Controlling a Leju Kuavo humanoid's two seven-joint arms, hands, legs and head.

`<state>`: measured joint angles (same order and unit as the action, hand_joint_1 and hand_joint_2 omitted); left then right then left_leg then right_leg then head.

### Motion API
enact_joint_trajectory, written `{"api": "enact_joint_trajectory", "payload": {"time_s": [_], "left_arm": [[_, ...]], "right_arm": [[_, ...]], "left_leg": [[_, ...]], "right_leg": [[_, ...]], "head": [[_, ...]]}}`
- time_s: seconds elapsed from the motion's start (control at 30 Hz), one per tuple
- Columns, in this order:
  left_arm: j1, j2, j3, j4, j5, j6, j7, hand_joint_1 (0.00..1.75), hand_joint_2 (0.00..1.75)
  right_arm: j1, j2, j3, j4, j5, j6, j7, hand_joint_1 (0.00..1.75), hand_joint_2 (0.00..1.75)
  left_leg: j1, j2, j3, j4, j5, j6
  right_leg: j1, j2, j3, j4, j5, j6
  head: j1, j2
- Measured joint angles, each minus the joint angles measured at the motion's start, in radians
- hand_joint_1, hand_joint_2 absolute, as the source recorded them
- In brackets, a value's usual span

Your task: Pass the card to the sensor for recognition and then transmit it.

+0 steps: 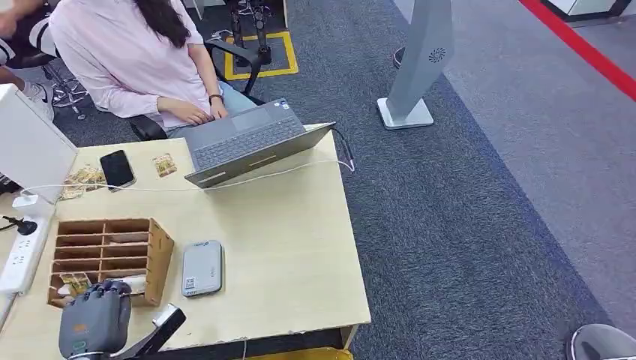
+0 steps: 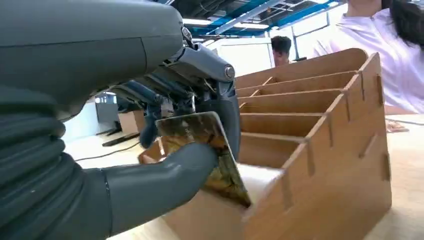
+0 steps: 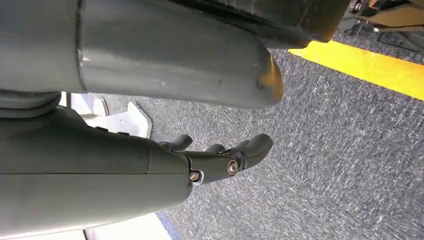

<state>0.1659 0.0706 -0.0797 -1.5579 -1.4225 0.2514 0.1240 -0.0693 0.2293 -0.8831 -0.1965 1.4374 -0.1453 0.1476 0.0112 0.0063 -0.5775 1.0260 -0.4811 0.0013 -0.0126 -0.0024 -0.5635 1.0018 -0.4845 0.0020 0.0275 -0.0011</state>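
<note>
My left hand (image 1: 96, 315) is at the near end of the wooden card rack (image 1: 154, 251) on the desk. In the left wrist view its thumb (image 2: 165, 172) and dark fingers (image 2: 225, 112) pinch a gold-and-brown patterned card (image 2: 210, 150) that still sits in the rack's (image 2: 320, 130) nearest slot. The grey card sensor (image 1: 202, 268) lies flat on the desk just right of the rack. My right hand (image 3: 220, 157) hangs beside my body above the grey carpet, fingers loosely extended and holding nothing.
A person in a pink top (image 1: 127, 52) sits at the far side of the desk behind a laptop (image 1: 251, 139), hands in their lap. A phone (image 1: 117, 168), loose cards (image 1: 163, 164), a white cable and a power strip (image 1: 21, 255) lie on the desk (image 1: 300, 247). A grey floor stand (image 1: 420, 67) rises on the carpet.
</note>
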Motion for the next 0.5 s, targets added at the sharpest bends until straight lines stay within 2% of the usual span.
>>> {"api": "enact_joint_trajectory", "payload": {"time_s": [0.5], "left_arm": [[-0.018, 0.0, 0.0, 0.006, 0.018, 0.005, -0.021, 1.75, 1.75]], "right_arm": [[0.0, 0.0, 0.0, 0.0, 0.0, 0.002, -0.005, 0.0, 0.0]], "left_leg": [[0.0, 0.0, 0.0, 0.0, 0.0, 0.0]], "right_leg": [[0.0, 0.0, 0.0, 0.0, 0.0, 0.0]], "head": [[0.0, 0.0]]}}
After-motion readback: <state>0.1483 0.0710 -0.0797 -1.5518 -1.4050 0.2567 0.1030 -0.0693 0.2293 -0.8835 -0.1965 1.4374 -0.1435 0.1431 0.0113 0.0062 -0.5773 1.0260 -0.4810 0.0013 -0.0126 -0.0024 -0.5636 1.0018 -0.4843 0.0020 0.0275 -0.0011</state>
